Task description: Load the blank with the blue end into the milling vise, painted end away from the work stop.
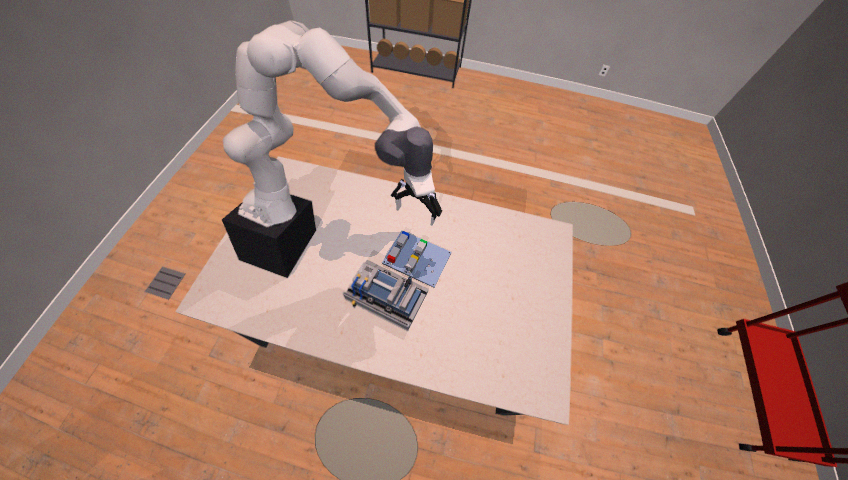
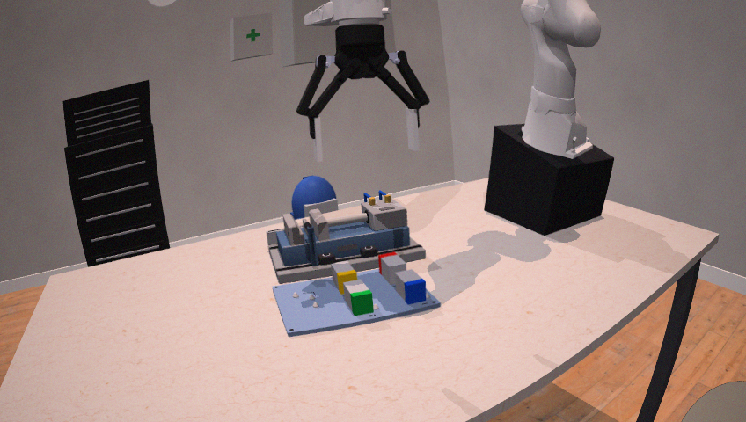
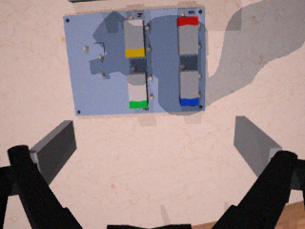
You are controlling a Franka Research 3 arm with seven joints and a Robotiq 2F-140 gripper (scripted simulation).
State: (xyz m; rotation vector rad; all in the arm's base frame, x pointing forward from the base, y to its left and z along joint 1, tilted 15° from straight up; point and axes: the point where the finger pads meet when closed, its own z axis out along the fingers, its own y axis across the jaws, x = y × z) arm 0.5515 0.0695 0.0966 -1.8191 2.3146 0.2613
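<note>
The blank with the blue end lies on the infeed plate, in line with the red-ended blank. The green-ended blank and the yellow-ended blank form the other row. My gripper is open and empty, high up, beyond the plate's edge on the blue and green ends' side. The vise holds no visible blank; the low bars are hard to make out.
The hose block stands at one end of the vise; the dark work stop rises on the infeed plate's side. Small pegs stand on the plate. The robot's black pedestal is on the table.
</note>
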